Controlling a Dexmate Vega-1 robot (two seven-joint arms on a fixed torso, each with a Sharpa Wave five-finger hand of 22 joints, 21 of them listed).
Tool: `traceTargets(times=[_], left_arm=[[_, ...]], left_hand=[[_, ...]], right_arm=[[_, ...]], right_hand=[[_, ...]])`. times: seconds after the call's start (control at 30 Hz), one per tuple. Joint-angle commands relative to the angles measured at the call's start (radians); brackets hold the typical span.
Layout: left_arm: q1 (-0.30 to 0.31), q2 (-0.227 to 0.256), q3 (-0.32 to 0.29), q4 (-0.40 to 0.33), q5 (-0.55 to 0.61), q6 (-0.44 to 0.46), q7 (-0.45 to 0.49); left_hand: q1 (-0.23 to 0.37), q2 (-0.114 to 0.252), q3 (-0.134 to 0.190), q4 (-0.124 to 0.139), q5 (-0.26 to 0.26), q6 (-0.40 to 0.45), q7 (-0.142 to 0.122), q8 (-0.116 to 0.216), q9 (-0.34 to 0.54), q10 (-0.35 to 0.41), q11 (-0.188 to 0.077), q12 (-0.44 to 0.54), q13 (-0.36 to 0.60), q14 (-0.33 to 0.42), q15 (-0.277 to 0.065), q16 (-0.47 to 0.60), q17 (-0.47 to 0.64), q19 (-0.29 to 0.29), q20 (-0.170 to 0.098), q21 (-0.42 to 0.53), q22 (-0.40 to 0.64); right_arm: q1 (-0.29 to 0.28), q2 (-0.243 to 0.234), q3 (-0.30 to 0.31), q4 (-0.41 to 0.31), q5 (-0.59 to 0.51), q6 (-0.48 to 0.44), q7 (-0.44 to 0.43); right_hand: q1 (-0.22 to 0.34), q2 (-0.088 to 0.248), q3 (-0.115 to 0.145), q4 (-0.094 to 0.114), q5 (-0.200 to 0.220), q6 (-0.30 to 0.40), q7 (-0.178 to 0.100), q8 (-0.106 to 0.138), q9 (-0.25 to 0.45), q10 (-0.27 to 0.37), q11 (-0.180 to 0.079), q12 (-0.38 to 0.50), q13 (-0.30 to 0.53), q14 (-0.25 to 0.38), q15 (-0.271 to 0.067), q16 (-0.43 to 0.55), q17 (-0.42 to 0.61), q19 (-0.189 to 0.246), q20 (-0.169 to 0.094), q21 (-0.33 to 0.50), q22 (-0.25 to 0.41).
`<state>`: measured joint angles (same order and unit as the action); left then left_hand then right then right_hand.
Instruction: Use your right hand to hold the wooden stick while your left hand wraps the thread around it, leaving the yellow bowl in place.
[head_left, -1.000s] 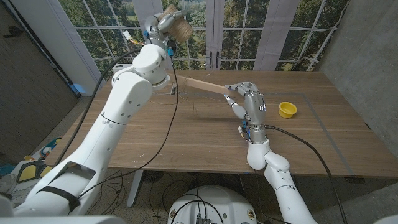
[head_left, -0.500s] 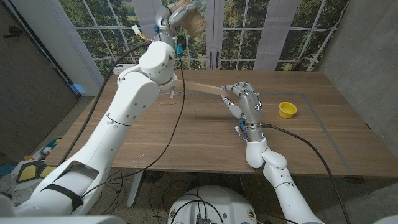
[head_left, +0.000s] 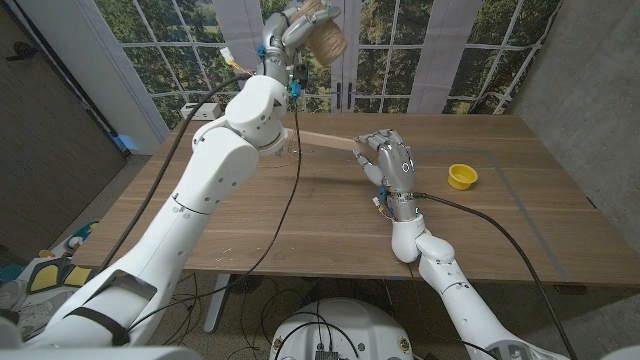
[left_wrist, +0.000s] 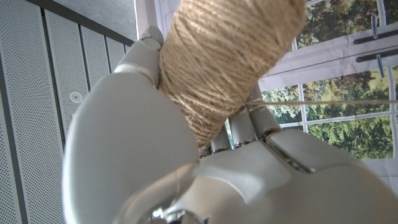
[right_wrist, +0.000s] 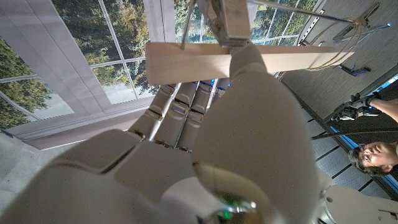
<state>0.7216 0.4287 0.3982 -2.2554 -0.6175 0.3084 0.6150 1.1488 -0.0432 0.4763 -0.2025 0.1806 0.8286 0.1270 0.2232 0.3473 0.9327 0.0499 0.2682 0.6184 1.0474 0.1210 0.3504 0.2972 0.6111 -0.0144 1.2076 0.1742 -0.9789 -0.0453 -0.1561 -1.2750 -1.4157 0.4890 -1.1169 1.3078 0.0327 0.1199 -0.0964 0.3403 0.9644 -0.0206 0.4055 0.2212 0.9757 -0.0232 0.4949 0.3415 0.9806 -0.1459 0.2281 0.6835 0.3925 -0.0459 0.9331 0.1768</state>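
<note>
Stick (head_left: 325, 140) partly hidden behind left arm, right hand (head_left: 388, 160).

A wooden table (head_left: 300, 220) is seen across the middle of the head view. Behind it, along the top of the frame, large white-framed windows (head_left: 180, 40) are shown, with green trees beyond. A grey wall (head_left: 590, 90) is visible at upper right, a dark panel (head_left: 40, 140) at left.

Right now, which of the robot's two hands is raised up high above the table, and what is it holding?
The left hand, lifted in front of the window, grips the spool of tan jute thread. The right hand stays low over the table, holding the flat wooden stick.
</note>
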Motion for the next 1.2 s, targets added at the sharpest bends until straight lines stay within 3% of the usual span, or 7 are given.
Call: traceTargets(times=[0.03, 0.47, 0.97, 1.2], left_arm=[[0.03, 0.021, 0.018, -0.005, -0.014, -0.049, -0.091], [0.13, 0.034, 0.007, 0.014, -0.048, -0.166, -0.171], [0.243, 0.057, -0.027, 0.072, -0.107, -0.244, -0.205], [0.277, 0.049, -0.034, 0.093, -0.088, -0.273, -0.165]], left_hand=[[0.128, 0.172, 0.14, 0.038, -0.003, 0.105, -0.002, -0.003, 0.005, 0.075, -0.067, -0.004, 0.002, 0.308, -0.354, 0.002, 0.002, 0.046, -0.169, 0.187, 0.005], [0.129, 0.171, 0.141, 0.037, -0.004, 0.106, -0.005, -0.004, 0.005, 0.076, -0.066, -0.005, 0.002, 0.308, -0.354, 0.003, 0.002, 0.049, -0.17, 0.189, 0.006], [0.129, 0.172, 0.142, 0.038, -0.004, 0.107, -0.003, -0.004, 0.006, 0.076, -0.069, -0.005, 0.005, 0.308, -0.354, 0.003, 0.001, 0.05, -0.17, 0.19, 0.005], [0.129, 0.171, 0.142, 0.037, -0.004, 0.108, -0.004, -0.005, 0.006, 0.076, -0.068, -0.008, 0.003, 0.308, -0.355, 0.004, 0.001, 0.051, -0.17, 0.19, 0.005]], right_arm=[[0.054, -0.032, -0.081, 0.052, 0.068, -0.116, 0.0], [0.084, -0.034, -0.103, 0.056, 0.16, -0.202, 0.0], [0.075, 0.023, -0.033, 0.022, 0.18, -0.2, 0.0], [0.067, 0.047, 0.0, 0.008, 0.198, -0.182, 0.0]], right_hand=[[0.114, 0.126, 0.004, 0.004, 0.005, 0.064, -0.062, 0.003, 0.135, 0.109, -0.054, 0.042, 0.149, 0.008, -0.094, -0.003, 0.002, -0.007, -0.099, 0.01, 0.003], [0.113, 0.128, 0.004, 0.006, 0.006, 0.067, -0.061, 0.001, 0.134, 0.109, -0.053, 0.04, 0.15, 0.007, -0.093, -0.004, 0.001, -0.007, -0.097, 0.013, 0.002], [0.111, 0.129, 0.005, 0.008, 0.009, 0.071, -0.058, 0.002, 0.135, 0.113, -0.05, 0.039, 0.151, 0.01, -0.092, -0.006, 0.0, -0.008, -0.093, 0.014, 0.001], [0.111, 0.128, 0.006, 0.008, 0.01, 0.07, -0.058, 0.0, 0.135, 0.113, -0.052, 0.039, 0.153, 0.01, -0.092, -0.006, -0.001, -0.009, -0.092, 0.015, 0.001]])
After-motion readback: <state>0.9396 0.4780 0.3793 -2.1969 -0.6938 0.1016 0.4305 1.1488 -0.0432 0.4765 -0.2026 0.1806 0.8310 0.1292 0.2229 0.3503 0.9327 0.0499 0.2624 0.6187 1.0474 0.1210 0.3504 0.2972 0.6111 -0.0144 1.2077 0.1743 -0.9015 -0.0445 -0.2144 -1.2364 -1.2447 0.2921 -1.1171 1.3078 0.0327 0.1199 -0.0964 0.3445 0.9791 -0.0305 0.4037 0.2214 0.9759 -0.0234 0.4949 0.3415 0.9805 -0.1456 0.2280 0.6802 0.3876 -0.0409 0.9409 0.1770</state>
